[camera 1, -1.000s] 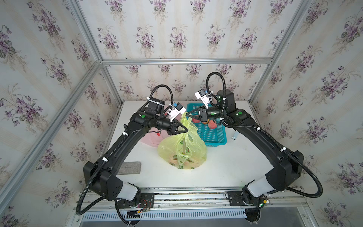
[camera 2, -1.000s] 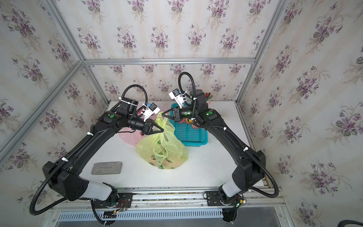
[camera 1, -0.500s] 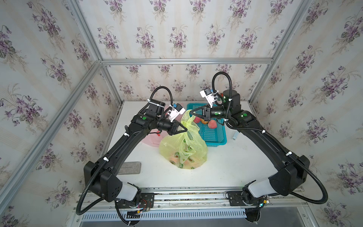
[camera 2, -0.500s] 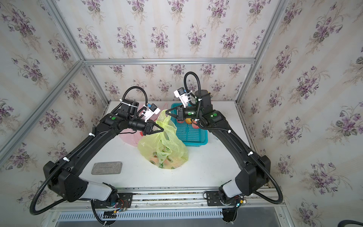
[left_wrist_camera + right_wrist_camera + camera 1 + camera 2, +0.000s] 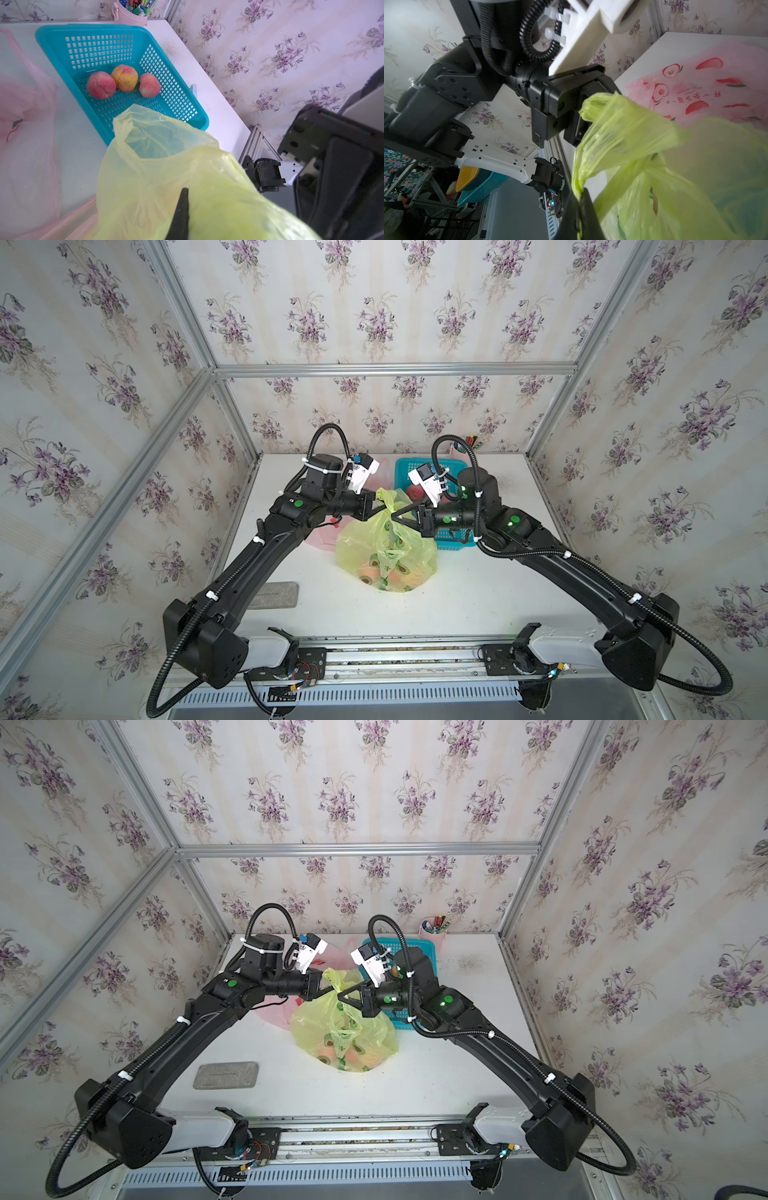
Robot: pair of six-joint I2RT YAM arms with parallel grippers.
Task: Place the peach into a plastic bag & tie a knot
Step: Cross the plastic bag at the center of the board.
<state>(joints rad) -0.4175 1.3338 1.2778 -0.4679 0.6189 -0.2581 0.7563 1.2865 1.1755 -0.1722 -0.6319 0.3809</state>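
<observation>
The yellow bag [image 5: 386,560] is set on the white table [image 5: 478,593], and an orange fruit, seemingly the peach [image 5: 410,581], is seen through its lower side. Its gathered top is pinched from both sides: the left gripper [image 5: 380,510] and the right gripper [image 5: 397,515] are each clamped on it. Just behind it, three peaches [image 5: 122,83] are seen in the blue basket [image 5: 93,28].

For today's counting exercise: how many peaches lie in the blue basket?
3, in a row in the blue basket: yellow peach between red peach and pink peach. None seems hidden.
</observation>
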